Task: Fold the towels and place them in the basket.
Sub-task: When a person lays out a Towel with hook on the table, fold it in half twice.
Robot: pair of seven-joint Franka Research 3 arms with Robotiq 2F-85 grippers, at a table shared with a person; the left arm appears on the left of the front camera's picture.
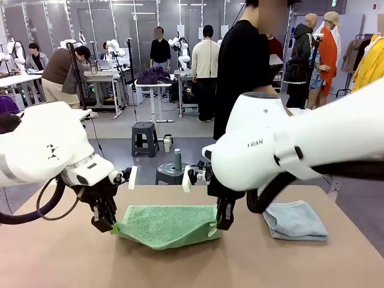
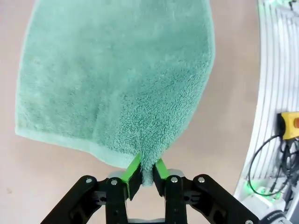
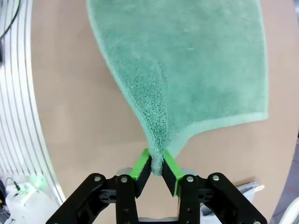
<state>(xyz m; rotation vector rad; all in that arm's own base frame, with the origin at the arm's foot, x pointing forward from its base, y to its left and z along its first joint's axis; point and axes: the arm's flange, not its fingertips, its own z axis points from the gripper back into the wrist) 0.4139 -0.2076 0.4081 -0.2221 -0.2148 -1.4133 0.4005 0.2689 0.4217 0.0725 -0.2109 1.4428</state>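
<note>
A mint green towel (image 1: pixel 167 224) lies spread on the brown table, its near edge lifted at both corners. My left gripper (image 1: pixel 108 224) is shut on the towel's left corner; in the left wrist view the left gripper (image 2: pixel 146 173) pinches a bunched corner of the green towel (image 2: pixel 117 79) between green pads. On the other side my right gripper (image 1: pixel 224 222) is shut on the right corner, and the right wrist view shows the right gripper (image 3: pixel 157 168) clamping the green towel (image 3: pixel 187 65) the same way. A pale grey-blue towel (image 1: pixel 295 219) lies folded to the right. The basket is out of view.
The brown table (image 1: pixel 192 264) has free room in front of the towel. A person in black (image 1: pixel 245 66) stands at the far side. A grey stool (image 1: pixel 144 138) stands on the floor beyond the table. A pale curved ribbed housing (image 2: pixel 275 93) runs beside the left gripper.
</note>
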